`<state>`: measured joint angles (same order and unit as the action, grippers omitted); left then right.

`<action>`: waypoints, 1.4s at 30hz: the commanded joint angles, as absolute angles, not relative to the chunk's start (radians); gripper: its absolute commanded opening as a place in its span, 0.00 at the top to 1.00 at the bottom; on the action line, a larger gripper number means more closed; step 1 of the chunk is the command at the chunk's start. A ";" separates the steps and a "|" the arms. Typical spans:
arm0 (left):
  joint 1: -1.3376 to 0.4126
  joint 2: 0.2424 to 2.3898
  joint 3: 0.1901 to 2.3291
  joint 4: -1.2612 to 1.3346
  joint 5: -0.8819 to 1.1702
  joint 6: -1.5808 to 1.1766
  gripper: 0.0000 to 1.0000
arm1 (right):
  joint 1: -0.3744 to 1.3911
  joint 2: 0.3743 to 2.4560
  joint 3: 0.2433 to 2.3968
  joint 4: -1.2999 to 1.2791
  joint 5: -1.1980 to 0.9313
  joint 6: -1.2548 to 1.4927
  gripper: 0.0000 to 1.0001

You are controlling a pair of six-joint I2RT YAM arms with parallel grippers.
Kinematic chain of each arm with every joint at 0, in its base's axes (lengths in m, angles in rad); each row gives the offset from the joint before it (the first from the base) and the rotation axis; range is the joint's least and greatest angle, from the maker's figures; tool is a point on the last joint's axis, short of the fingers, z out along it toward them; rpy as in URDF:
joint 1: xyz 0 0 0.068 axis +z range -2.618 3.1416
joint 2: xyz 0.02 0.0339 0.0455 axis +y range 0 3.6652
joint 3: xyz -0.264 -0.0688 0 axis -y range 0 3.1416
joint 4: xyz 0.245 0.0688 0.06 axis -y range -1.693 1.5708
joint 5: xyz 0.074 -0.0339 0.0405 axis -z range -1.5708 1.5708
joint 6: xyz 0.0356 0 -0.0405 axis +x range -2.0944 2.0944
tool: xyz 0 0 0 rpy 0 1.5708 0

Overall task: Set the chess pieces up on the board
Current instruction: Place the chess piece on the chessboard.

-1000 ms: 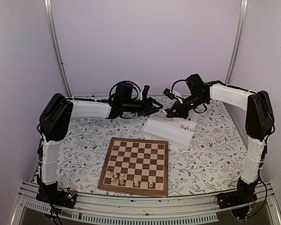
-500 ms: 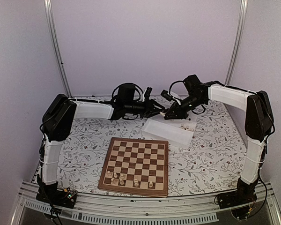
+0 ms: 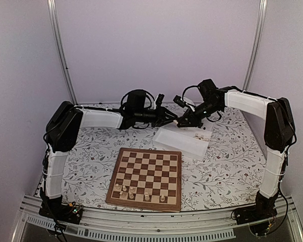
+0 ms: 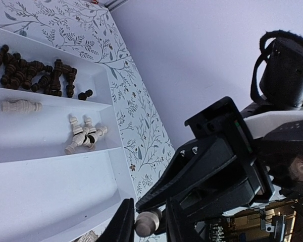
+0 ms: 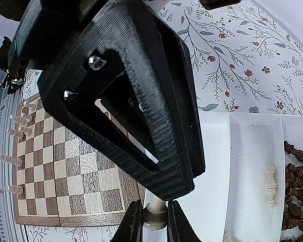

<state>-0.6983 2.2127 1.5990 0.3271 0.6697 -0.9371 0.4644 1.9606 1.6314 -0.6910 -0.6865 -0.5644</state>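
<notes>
**Q:** Starting nearest the arms, what lies there?

**A:** The board point(image 3: 146, 169) sits flat on the floral cloth point(image 3: 91, 151). A handful of pale pieces point(image 3: 132, 190) stand on its nearest rows.

**Q:** And beyond it?

**A:** The white tray point(image 3: 175, 141) lies just past the board's far right corner. It holds dark pieces point(image 4: 35, 75) in one compartment and loose pale ones point(image 4: 83, 137) in the next. Above its left end, the right gripper point(image 5: 154, 223) is clamped on a single pale piece point(image 5: 155, 214). The left gripper point(image 4: 147, 228) has its jaws close on either side of that piece's rounded end. Whether they pinch it cannot be told.

Pale piece point(image 5: 155, 217) cut by edge; type unclear
</notes>
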 commanded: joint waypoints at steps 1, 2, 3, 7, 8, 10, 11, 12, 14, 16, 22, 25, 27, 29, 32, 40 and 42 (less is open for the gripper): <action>-0.719 2.227 1.614 0.359 0.706 -0.949 0.79 | 0.467 1.947 1.662 -0.674 -0.666 -0.550 0.91; -0.720 2.228 1.615 0.361 0.708 -0.951 0.80 | 0.468 1.947 1.661 -0.674 -0.664 -0.549 0.91; -0.721 2.230 1.617 0.363 0.711 -0.956 0.81 | 0.467 1.947 1.661 -0.673 -0.661 -0.549 0.91; -0.728 2.234 1.624 0.362 0.720 -0.962 0.81 | 0.467 1.947 1.660 -0.667 -0.646 -0.543 0.90; -0.729 2.234 1.625 0.361 0.721 -0.962 0.81 | 0.468 1.949 1.660 -0.665 -0.646 -0.541 0.89; -0.730 2.235 1.627 0.358 0.722 -0.962 0.82 | 0.468 1.950 1.661 -0.664 -0.647 -0.539 0.89; -0.730 2.235 1.628 0.358 0.725 -0.963 0.83 | 0.467 1.950 1.661 -0.664 -0.647 -0.537 0.89; -0.730 2.235 1.628 0.358 0.726 -0.964 0.85 | 0.468 1.951 1.661 -0.663 -0.647 -0.537 0.89; -0.730 2.234 1.628 0.359 0.728 -0.965 0.89 | 0.467 1.953 1.660 -0.663 -0.647 -0.535 0.89; -0.730 2.231 1.626 0.360 0.729 -0.965 0.92 | 0.467 1.953 1.660 -0.663 -0.645 -0.535 0.89; -0.723 2.197 1.615 0.344 0.722 -0.939 0.97 | 0.467 1.939 1.655 -0.674 -0.634 -0.541 0.67; -0.711 2.162 1.615 0.284 0.707 -0.888 0.97 | 0.465 1.899 1.627 -0.678 -0.610 -0.558 0.52; -0.701 2.131 1.617 0.228 0.685 -0.837 0.97 | 0.460 1.856 1.601 -0.683 -0.607 -0.576 0.44; -0.691 2.098 1.618 0.154 0.660 -0.769 0.97 | 0.449 1.815 1.577 -0.708 -0.615 -0.593 0.38; -0.680 2.041 1.609 0.045 0.616 -0.668 0.97 | 0.425 1.759 1.537 -0.750 -0.630 -0.617 0.34; -0.686 1.867 1.493 -0.205 0.508 -0.432 0.97 | 0.348 1.639 1.337 -0.732 -0.607 -0.631 0.29; -0.698 1.825 1.467 -0.265 0.474 -0.387 0.97 | 0.341 1.608 1.305 -0.714 -0.570 -0.622 0.06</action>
